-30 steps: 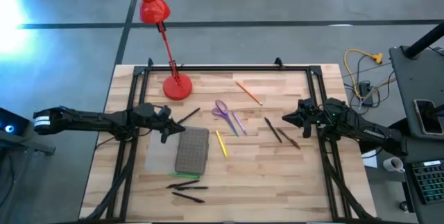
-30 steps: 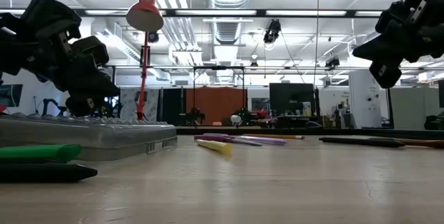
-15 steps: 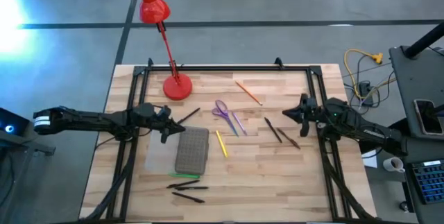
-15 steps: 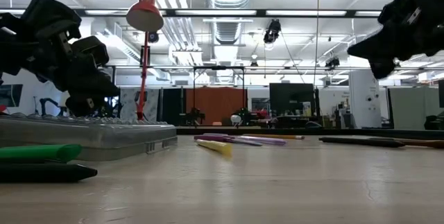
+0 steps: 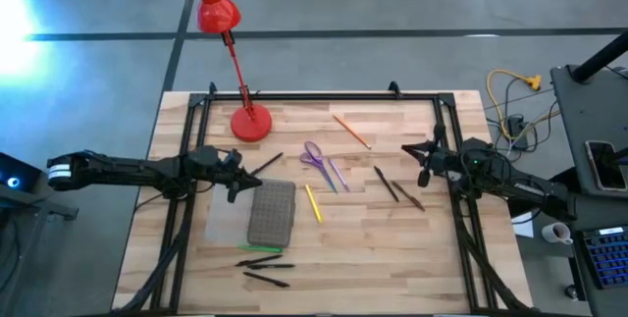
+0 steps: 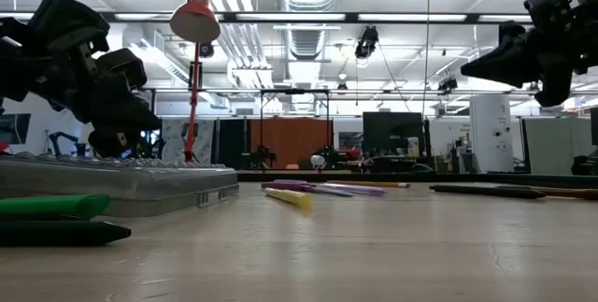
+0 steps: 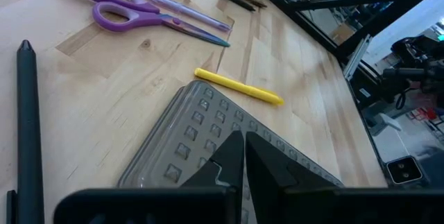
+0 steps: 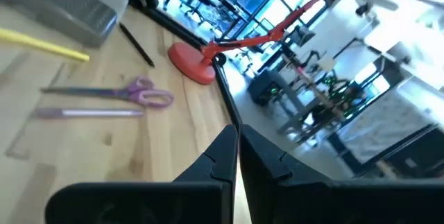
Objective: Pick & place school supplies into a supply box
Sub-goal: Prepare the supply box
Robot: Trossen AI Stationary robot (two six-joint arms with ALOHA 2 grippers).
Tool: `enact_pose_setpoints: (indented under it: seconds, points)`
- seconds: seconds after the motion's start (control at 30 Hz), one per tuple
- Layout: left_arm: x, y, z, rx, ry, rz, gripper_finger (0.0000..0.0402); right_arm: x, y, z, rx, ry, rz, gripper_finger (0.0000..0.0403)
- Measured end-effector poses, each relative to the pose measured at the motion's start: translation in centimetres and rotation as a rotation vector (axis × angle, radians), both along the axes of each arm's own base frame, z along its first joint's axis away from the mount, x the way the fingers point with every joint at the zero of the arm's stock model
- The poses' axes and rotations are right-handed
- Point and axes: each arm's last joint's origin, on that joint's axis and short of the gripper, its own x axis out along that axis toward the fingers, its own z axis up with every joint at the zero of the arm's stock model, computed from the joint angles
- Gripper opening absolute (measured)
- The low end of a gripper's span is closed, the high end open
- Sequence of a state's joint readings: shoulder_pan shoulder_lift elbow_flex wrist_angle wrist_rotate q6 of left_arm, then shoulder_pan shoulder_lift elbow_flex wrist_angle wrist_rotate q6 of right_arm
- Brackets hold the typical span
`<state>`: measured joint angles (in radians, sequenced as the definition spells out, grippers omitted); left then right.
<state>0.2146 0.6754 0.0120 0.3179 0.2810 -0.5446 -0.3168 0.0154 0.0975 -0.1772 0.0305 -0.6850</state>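
Note:
The supply box (image 5: 271, 211), with its grey gridded lid, lies flat left of centre. Around it on the wood lie purple scissors (image 5: 314, 155), a purple pencil (image 5: 337, 175), a yellow pencil (image 5: 313, 203), an orange pencil (image 5: 351, 132), a black pen (image 5: 267, 164), two dark pens (image 5: 396, 189), a green marker (image 5: 260, 248) and more dark pens (image 5: 263, 270). My left gripper (image 5: 238, 182) is shut, low over the box's far left corner (image 7: 201, 148). My right gripper (image 5: 410, 152) is shut, raised above the table's right part, beyond the two dark pens, fingers about level (image 6: 476, 64). My left gripper has its shut fingertips (image 7: 236, 148) close over the far left corner of the box lid (image 6: 121, 166), slanting down from the table's left. Whether they touch the lid, I cannot tell.
A red desk lamp stands with its base (image 5: 251, 123) near the far left of the table, its head (image 6: 193, 21) leaning beyond the far edge. A dark metal frame (image 5: 324, 96) runs along the far edge and both sides. Bare wood lies near the near edge, right of centre.
My right gripper has risen and tipped up: its shut fingers pointed slanting down a second ago and now point about level toward the table's left. It has also drifted slightly toward the far edge. The left arm and all supplies have kept still.

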Motion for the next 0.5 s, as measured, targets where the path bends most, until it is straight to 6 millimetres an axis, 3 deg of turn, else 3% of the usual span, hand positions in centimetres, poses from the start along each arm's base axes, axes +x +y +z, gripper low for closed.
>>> enact_pose_setpoints:
  seconds: [0.17,0.27,0.4,0.5]
  points:
    - [0.0,0.0,0.0,0.031,-0.001,-0.001,0.0001,0.0,0.0,0.0,-0.008,0.001,0.006,0.0009]
    - [0.1,0.3,0.2,0.065,-0.007,0.098,0.0001,0.2,0.2,-0.4,0.209,-0.062,0.064,0.0009]
    - [0.5,0.6,1.6,-0.140,-0.111,0.233,0.0001,0.4,0.6,0.3,0.539,-0.217,0.212,0.0009]
    - [0.7,0.7,2.4,-0.276,-0.157,0.281,0.0001,0.4,0.5,1.0,0.627,-0.322,0.183,0.0009]
